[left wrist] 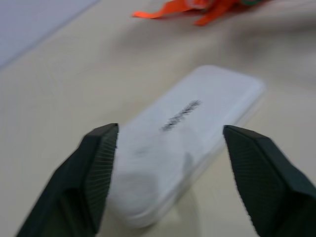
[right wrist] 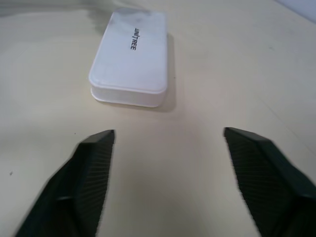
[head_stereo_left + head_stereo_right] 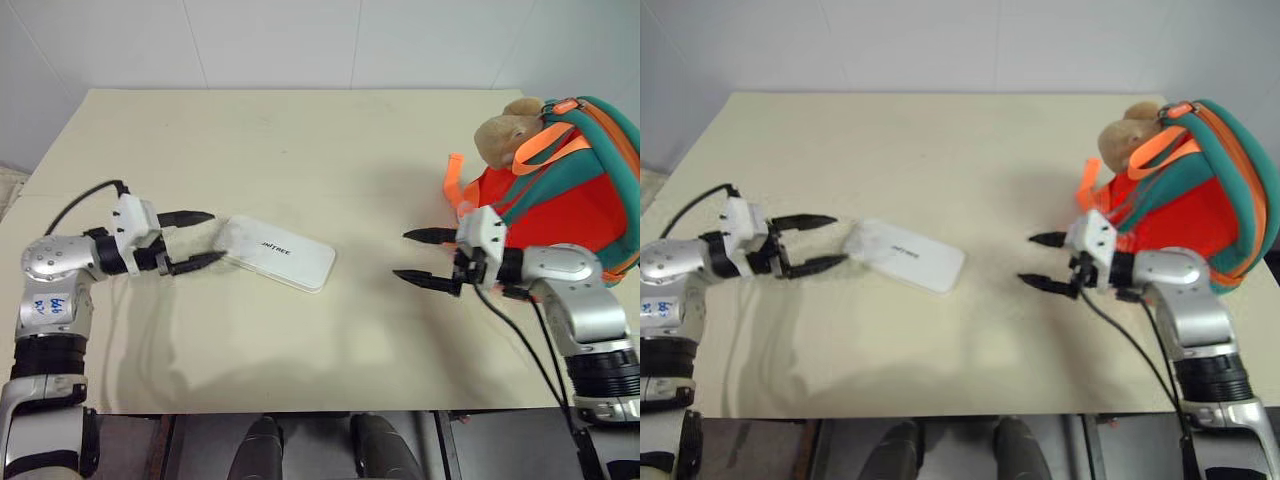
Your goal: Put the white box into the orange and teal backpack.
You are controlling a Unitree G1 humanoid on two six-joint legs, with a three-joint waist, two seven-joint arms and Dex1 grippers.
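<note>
White box: lying flat on the cream table, left of centre, skewed so one short end points toward the left gripper and the other toward the middle of the table. Lettering face up. Not lifted, not gripped by anything.

Left gripper: level with the tabletop, black fingers spread apart and empty, tips at the box's near short end. In the left wrist view the end of the box sits between the two fingers but with gaps on both sides, so no contact yet. Probably lined up this way to press on that short end with the fingers closed together.

Right gripper: also spread open and empty, hovering just above the table in front of the backpack, pointing toward the box across a stretch of bare table. In the right wrist view the box lies well ahead of the fingers. Likely on its way to the box's other short end, to take the box together with the left gripper.

Orange and teal backpack: at the table's right edge, propped on its side, orange webbing straps trailing toward the centre, tan plush toy on top. Opening not readable from here.

Task barely begun: grasp still to be made, then a long carry rightward.
</note>
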